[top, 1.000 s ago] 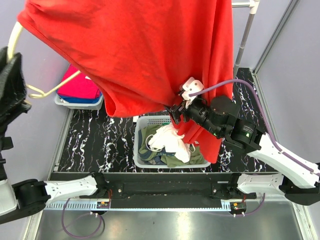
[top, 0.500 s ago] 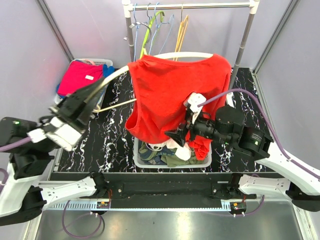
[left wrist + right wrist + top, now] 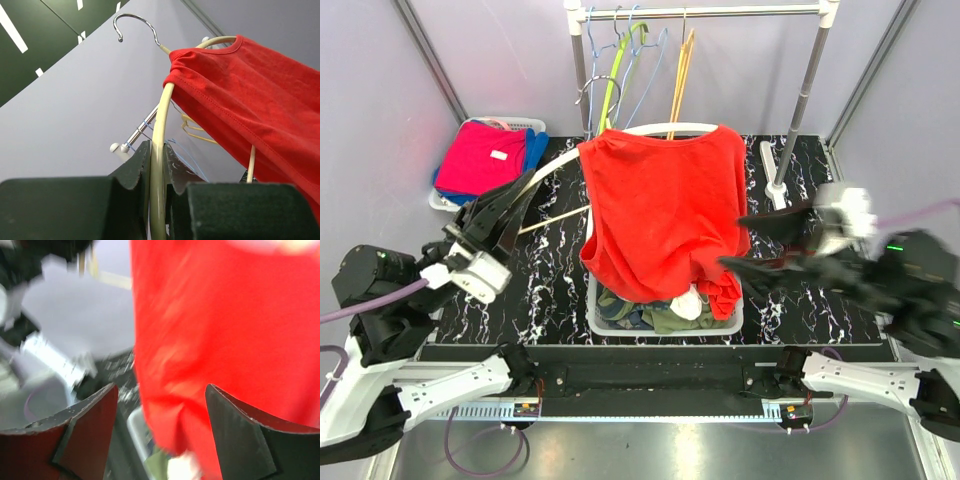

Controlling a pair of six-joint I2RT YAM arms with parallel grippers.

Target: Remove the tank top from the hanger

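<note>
The red tank top [image 3: 665, 215] hangs on a cream hanger [image 3: 660, 130] above the basket. My left gripper [image 3: 505, 215] is shut on the hanger's left arm; in the left wrist view the cream hanger [image 3: 159, 150] runs up between the jaws of my left gripper [image 3: 158, 165] to the tank top [image 3: 250, 95] and the metal hook [image 3: 135, 22]. My right gripper [image 3: 750, 242] stands open just right of the tank top's lower hem. Its blurred wrist view shows my right gripper [image 3: 160, 410] holding nothing, with the red tank top [image 3: 225, 315] in front of it.
A white basket [image 3: 595, 300] of mixed clothes sits under the tank top. A bin [image 3: 445, 200] of red and blue clothes stands at the back left. The clothes rack [image 3: 700, 12] with several bare hangers spans the back, its right pole [image 3: 800, 100] near my right arm.
The left arm has swung the hanger and tank top down and away from the camera. The right gripper has come off the fabric and drawn back to the right, open.
</note>
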